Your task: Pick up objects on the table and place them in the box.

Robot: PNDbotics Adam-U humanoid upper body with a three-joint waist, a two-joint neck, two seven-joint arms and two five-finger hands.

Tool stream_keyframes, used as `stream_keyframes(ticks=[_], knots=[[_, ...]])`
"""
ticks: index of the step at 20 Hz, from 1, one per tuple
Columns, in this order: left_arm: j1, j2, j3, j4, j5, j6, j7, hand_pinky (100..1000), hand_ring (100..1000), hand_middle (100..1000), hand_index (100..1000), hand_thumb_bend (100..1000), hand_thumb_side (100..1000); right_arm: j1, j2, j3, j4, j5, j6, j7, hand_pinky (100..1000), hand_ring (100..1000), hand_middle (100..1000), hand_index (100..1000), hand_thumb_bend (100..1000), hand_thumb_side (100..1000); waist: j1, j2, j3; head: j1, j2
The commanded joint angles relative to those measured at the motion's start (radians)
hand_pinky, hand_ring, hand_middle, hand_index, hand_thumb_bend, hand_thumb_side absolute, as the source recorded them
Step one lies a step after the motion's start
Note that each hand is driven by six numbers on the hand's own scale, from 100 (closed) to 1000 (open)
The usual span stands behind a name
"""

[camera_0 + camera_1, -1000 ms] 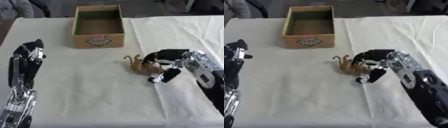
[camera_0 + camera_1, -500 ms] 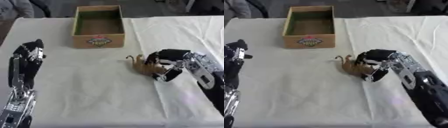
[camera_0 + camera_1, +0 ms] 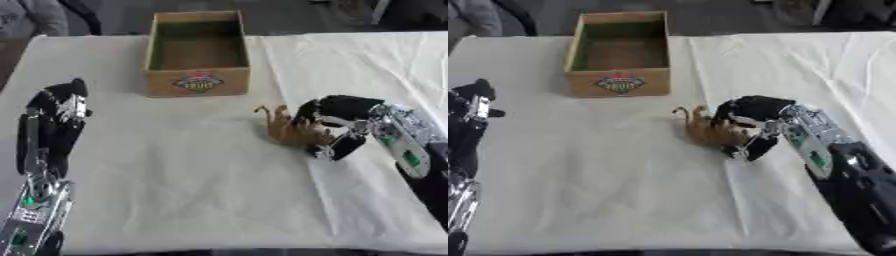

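One small brown toy animal is seen tipped over against the white cloth that covers the counter, a little to the right of the middle and in front of the box's right corner. It looks like a four-legged figure with a curled tail or neck raised at its left end; finer detail cannot be made out.

The right hand comes in from the right edge and is at the toy's right side. Its fingers are curled over the top and back of the figure, and the thumb reaches down in front, so the hand is closed around the toy. Whether the toy is lifted off the cloth at all cannot be told.

The cardboard box sits at the far middle of the counter, open at the top, with a dark green inside and a diamond-shaped label on its near wall. Nothing is seen lying in it. It is well apart from the toy.

The left hand shows at the left side, raised with its fingers pointing up and relaxed, holding nothing, far from both toy and box.
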Motion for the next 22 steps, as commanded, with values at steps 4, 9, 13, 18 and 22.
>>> stream_keyframes(ticks=[4, 9, 13, 18, 22], knots=[[-0.012, 0.006, 0.003, -0.018, 0.000, -0.003, -0.003, 545, 770, 500, 628, 315, 490, -0.034, -0.046, -0.021, -0.049, -0.031, 0.015, -0.012, 384, 449, 547, 681, 122, 147, -0.002, -0.017, 0.002, 0.000, -0.011], [-0.015, 0.003, -0.003, -0.019, 0.000, -0.003, -0.009, 545, 770, 500, 628, 315, 489, -0.109, -0.078, -0.051, -0.039, -0.068, 0.044, -0.029, 389, 453, 548, 683, 140, 146, -0.003, -0.020, 0.019, -0.004, -0.011], [-0.025, -0.002, -0.009, -0.021, 0.001, -0.003, -0.015, 546, 769, 500, 627, 317, 486, -0.159, -0.093, -0.073, -0.014, -0.069, 0.057, -0.048, 389, 454, 548, 684, 161, 144, -0.004, -0.020, 0.043, -0.013, -0.014], [-0.046, -0.009, -0.022, -0.027, 0.003, -0.002, -0.027, 545, 768, 500, 627, 321, 483, -0.213, -0.100, -0.101, 0.037, -0.047, 0.064, -0.085, 389, 455, 549, 684, 181, 142, -0.005, -0.013, 0.083, -0.036, -0.027], [-0.070, -0.023, -0.038, -0.030, 0.007, -0.002, -0.043, 545, 767, 500, 627, 324, 480, -0.242, -0.102, -0.119, 0.091, -0.013, 0.067, -0.111, 393, 459, 550, 684, 145, 149, -0.006, -0.007, 0.127, -0.065, -0.043]])
